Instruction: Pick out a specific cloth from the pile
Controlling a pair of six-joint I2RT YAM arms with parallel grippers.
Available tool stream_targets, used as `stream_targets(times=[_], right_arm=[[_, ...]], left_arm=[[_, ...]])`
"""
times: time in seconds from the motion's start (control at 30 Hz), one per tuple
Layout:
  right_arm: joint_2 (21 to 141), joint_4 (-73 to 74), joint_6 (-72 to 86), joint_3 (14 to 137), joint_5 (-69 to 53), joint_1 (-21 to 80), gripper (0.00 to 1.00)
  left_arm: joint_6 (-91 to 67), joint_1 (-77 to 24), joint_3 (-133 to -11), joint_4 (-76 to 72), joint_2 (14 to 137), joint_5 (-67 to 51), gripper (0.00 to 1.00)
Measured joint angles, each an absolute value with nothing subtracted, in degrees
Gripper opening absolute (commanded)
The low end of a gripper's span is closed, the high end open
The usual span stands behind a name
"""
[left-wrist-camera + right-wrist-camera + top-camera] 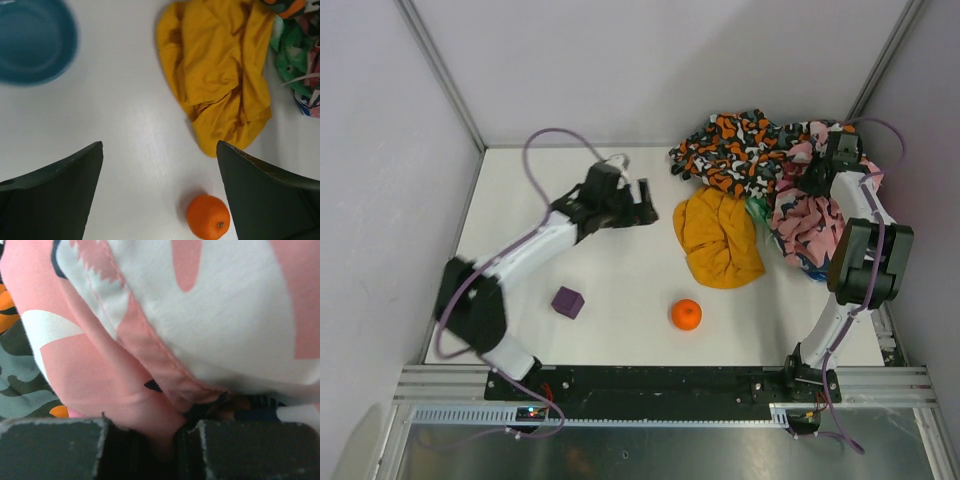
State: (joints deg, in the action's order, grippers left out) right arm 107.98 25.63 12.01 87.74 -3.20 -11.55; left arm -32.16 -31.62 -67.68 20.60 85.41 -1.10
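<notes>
Two arms work over a white table [620,270], shown from above and from each wrist.

**Left arm.** The left gripper [645,200] hangs above the middle of the table, just left of the cloth [720,240]. In the left wrist view its jaws stand wide apart with bare table and the orange ball showing between them (left gripper [160,145]). The same view shows a blue bowl [32,42] to the far left.

**Task item.** The cloth [220,75] is plain mustard yellow. It lies crumpled on the table right of centre, on the near side of the pile [760,150]. Its far edge touches the orange-black-white print of the pile, and its right edge meets a green-patterned fabric [292,55].

**Right arm.** The right gripper [817,172] reaches to the far right corner and is buried in the pile. The right wrist view is filled by the pink floral cloth [200,315]. There the jaws of the right gripper [187,432] stand close together, and a fold of this cloth is pinched in the narrow gap. Camouflage print [20,385] shows at the left edge.

**Other objects.** An orange ball [686,314] sits near of the cloth and apart from it. A purple cube [568,301] lies left of the ball, well apart.
</notes>
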Motion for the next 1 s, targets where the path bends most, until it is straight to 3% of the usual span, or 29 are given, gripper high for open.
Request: stream_targets(times=[0.33,0.6,0.67,0.73,0.8,0.83,0.93,1.0], right_arm=[[107.33,23.16,13.58,85.6,-7.05,-11.57,0.06],[106.26,21.23,14.94,83.02,-7.35,-9.23,0.25],[106.17,20.95,15.22,82.41,-7.38,-8.36,0.28],[105.95,20.82,15.55,81.87,-7.38,-7.7,0.34],[105.58,20.8,15.94,81.38,-7.38,-7.33,0.43],[105.27,20.88,16.08,81.21,-7.4,-7.25,0.5],[103.9,21.26,16.88,80.6,-7.66,-6.87,0.88],[102.15,22.04,17.15,80.16,-7.99,-6.61,0.97]], left_arm=[[-28.56,-38.61,-97.51,17.52,122.76,-12.4,1.0],[-32.21,-43.16,-117.43,16.58,141.23,-10.9,0.98],[-33.04,-43.83,-119.74,16.4,143.09,-9.37,0.8],[-34.11,-44.29,-121.58,16.97,144.22,-7.07,0.52],[-34.87,-44.69,-123.63,18.26,145.75,-4.36,0.18],[-34.92,-44.84,-124.97,19.09,146.63,-3.07,0.09],[-35.57,-45.08,-126.98,21.17,147.11,0.05,0.02],[-35.18,-45.36,-127.28,22.11,146.85,2.17,0.01]])
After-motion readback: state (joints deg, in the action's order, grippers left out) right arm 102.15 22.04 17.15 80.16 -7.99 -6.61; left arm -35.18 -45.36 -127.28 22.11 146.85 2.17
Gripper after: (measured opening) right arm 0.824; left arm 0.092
